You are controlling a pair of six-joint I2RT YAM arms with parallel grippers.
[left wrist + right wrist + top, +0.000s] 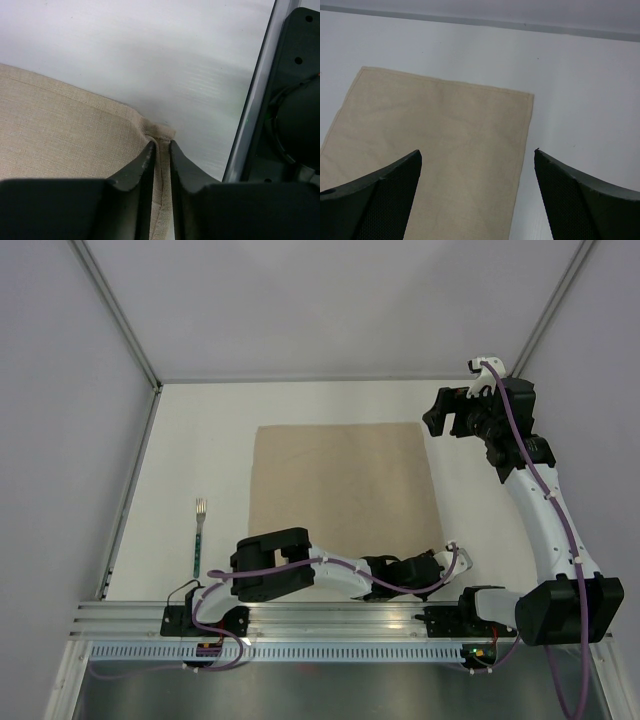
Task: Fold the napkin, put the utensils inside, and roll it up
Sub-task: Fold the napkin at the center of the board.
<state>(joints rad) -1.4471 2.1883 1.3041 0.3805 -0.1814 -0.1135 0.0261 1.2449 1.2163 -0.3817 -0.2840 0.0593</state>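
Note:
The beige napkin (345, 485) lies flat and unfolded in the middle of the white table. My left gripper (446, 552) is low at the napkin's near right corner. In the left wrist view its jaws (161, 146) are nearly together, with the hemmed corner of the napkin (60, 125) pinched up as a ridge between them. My right gripper (449, 422) hangs wide open above the far right corner. In the right wrist view its fingertips (477, 152) straddle the right edge of the napkin (435, 145) without touching it. The teal-handled fork (199, 535) lies apart on the table to the napkin's left.
An aluminium rail (330, 615) carrying both arm bases runs along the near edge; it passes close on the right in the left wrist view (252, 100), beside the dark base of the right arm (295, 100). Grey walls enclose the table on the left, back and right.

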